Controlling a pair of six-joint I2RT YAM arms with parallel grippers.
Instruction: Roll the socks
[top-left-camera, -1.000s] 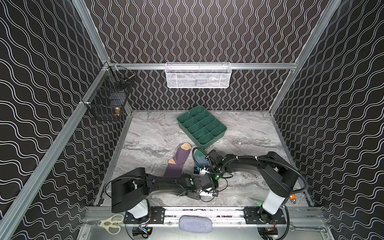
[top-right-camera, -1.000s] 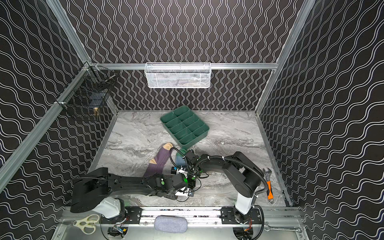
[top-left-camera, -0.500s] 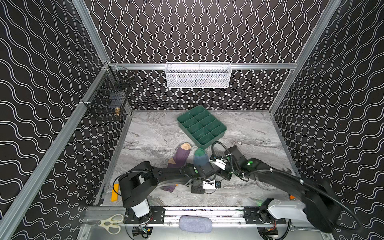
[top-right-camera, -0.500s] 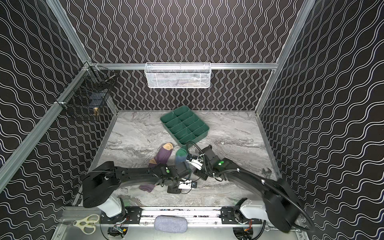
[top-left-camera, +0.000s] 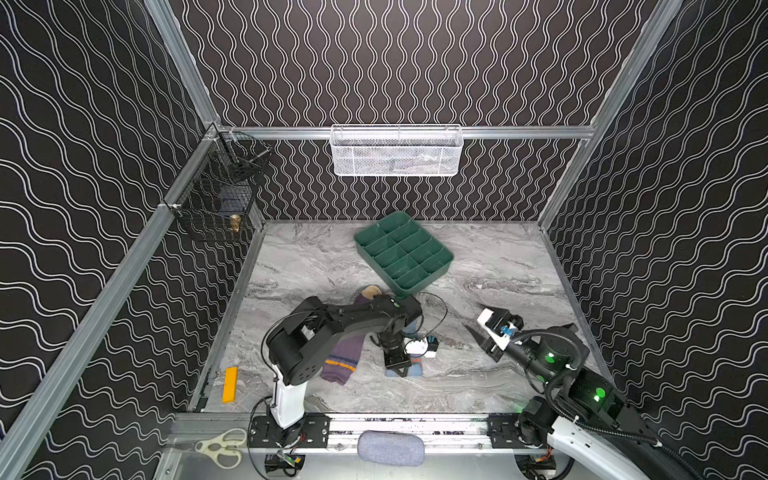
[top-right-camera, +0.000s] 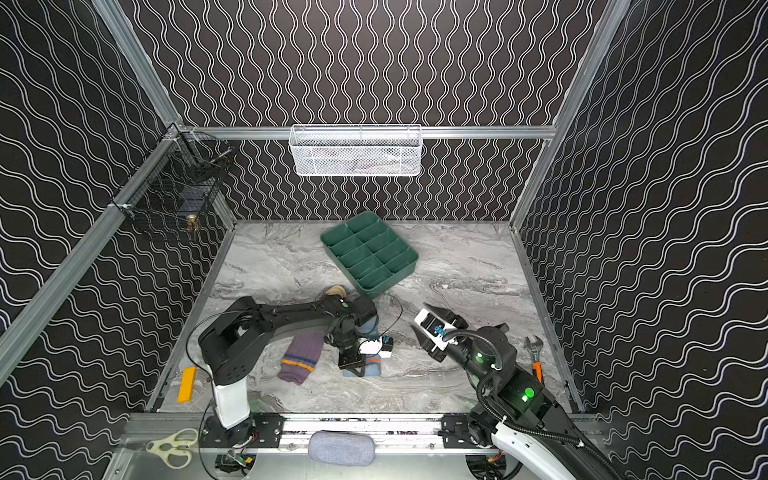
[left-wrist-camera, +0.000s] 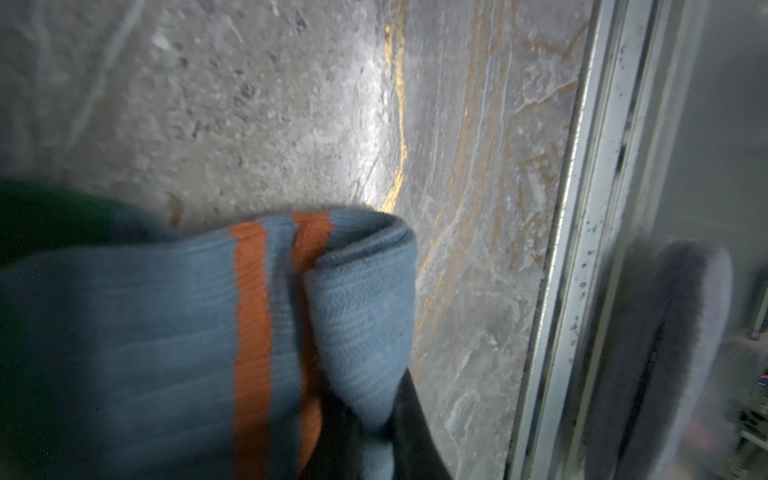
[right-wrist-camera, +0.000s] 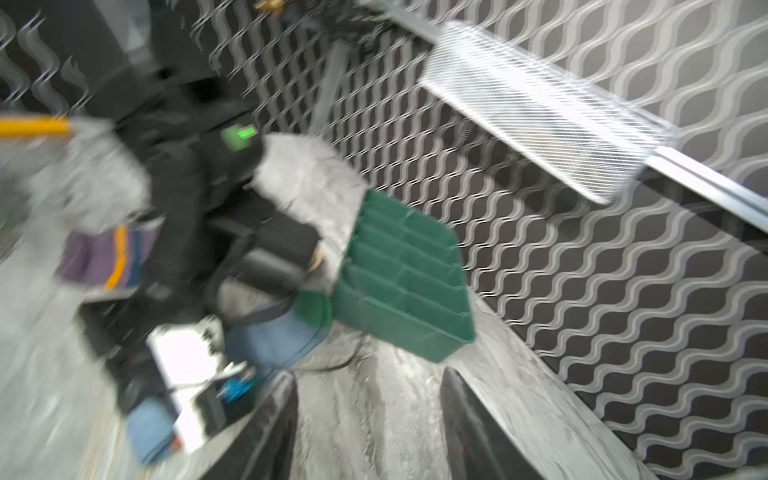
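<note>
R pincer (right-wrist-camera: 369, 374) withdrew, open; L pincer (left-wrist-camera: 372, 409) pinches blue sock (left-wrist-camera: 166, 332).

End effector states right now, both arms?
Left end effector: closed on the light blue sock, at its cuff.
Right end effector: open, holding nothing.

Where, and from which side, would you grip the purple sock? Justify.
Probably its striped cuff end, from above on the front side: the purple sock lies flat, that end is exposed, and the left arm covers its middle.
</note>
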